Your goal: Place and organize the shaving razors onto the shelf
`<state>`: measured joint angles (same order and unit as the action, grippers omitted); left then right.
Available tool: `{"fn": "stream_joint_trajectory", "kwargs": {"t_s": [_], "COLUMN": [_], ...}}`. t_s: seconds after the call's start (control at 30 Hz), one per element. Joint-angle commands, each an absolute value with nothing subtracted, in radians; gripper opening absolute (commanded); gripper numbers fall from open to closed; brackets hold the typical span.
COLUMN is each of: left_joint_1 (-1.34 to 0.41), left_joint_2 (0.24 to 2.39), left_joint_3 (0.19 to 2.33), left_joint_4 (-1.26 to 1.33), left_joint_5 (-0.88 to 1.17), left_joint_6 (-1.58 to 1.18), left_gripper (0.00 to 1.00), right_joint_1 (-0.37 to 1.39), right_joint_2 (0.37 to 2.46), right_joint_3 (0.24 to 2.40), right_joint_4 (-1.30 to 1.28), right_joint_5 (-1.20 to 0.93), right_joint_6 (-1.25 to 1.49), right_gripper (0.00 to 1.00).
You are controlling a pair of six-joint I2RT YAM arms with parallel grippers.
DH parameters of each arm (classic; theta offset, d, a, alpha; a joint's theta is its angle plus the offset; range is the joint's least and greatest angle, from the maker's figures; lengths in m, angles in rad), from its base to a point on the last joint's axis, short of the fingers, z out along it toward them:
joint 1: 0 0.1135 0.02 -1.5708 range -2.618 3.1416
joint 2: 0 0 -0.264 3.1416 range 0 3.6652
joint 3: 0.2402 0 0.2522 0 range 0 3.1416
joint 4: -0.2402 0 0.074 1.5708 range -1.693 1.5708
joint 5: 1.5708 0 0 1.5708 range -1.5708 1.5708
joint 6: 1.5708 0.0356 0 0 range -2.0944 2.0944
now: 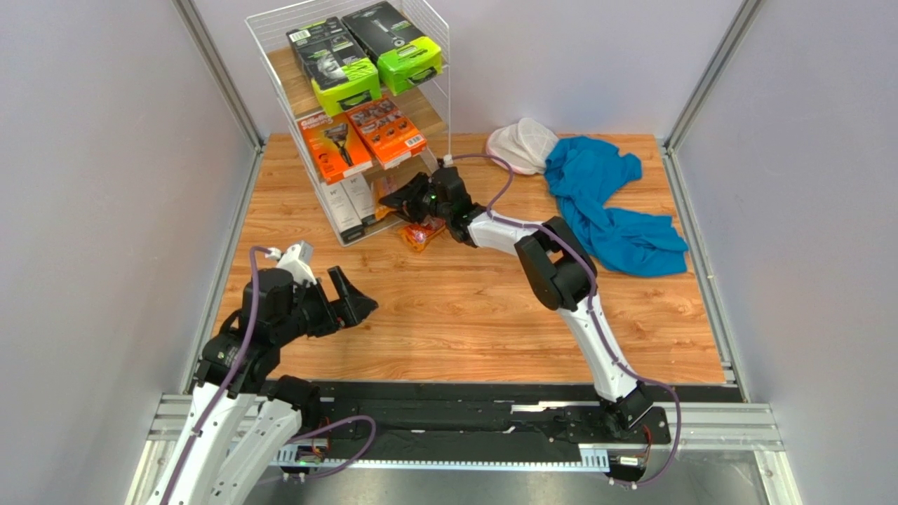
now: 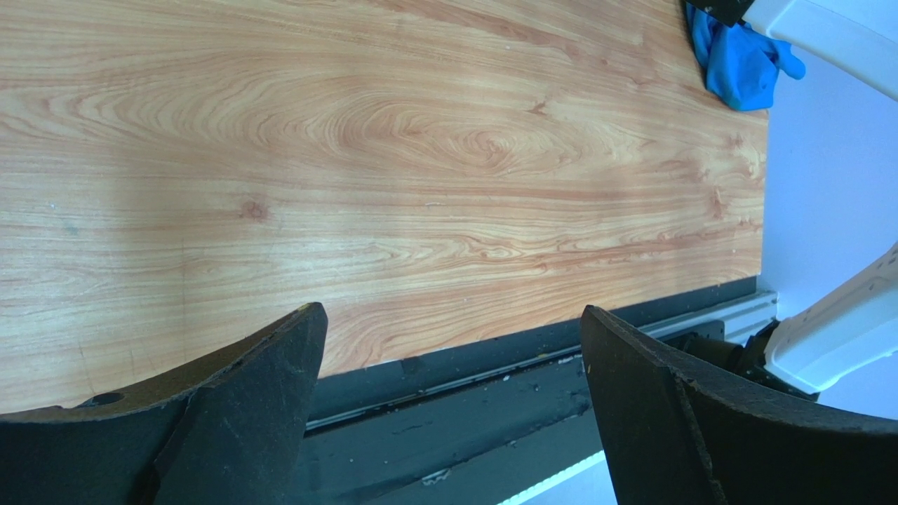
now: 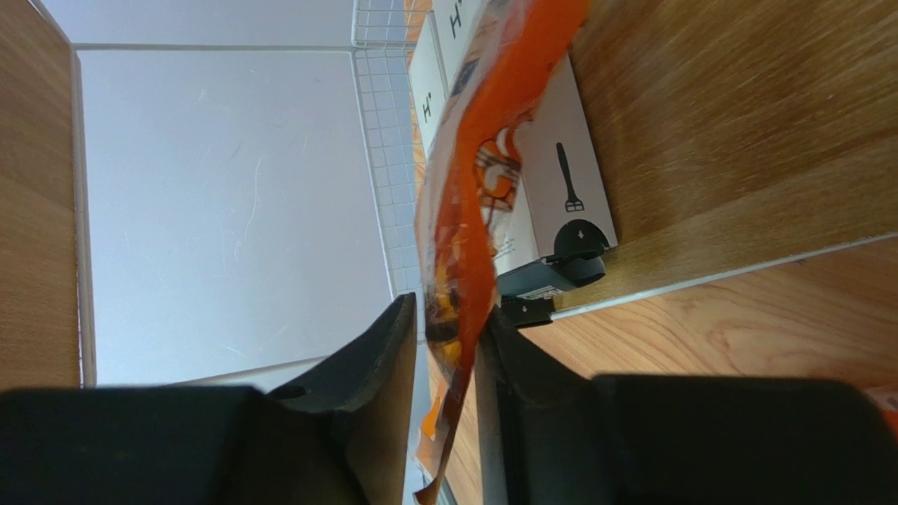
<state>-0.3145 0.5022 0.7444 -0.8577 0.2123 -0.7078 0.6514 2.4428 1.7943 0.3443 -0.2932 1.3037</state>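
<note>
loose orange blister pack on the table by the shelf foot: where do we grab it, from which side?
The small orange blister pack seems to lie flat, so probably from above, jaws across its narrow width at the near end, away from the white wire shelf. The right gripper is nearest but holds the other orange pack.

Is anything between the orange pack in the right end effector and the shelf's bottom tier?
Nothing visible does. The orange pack already reaches the bottom tier, close beside the white boxes standing there.
</note>
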Motion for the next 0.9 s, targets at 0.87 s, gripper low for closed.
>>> {"fn": "stream_joint_trajectory", "kwargs": {"t_s": [0.87], "left_joint_1": [-0.316], "left_joint_2": [0.454], "left_joint_3": [0.703], "left_joint_4": [-0.85], "left_joint_5": [0.275], "left_joint_6": [-0.719], "left_gripper": [0.96], "right_joint_1": [0.646], "right_joint_2": [2.246], "right_joint_3": [1.543], "right_joint_4": [0.325], "right_joint_5": [-0.167], "right_joint_6": [1.341], "right_gripper": [0.58]}}
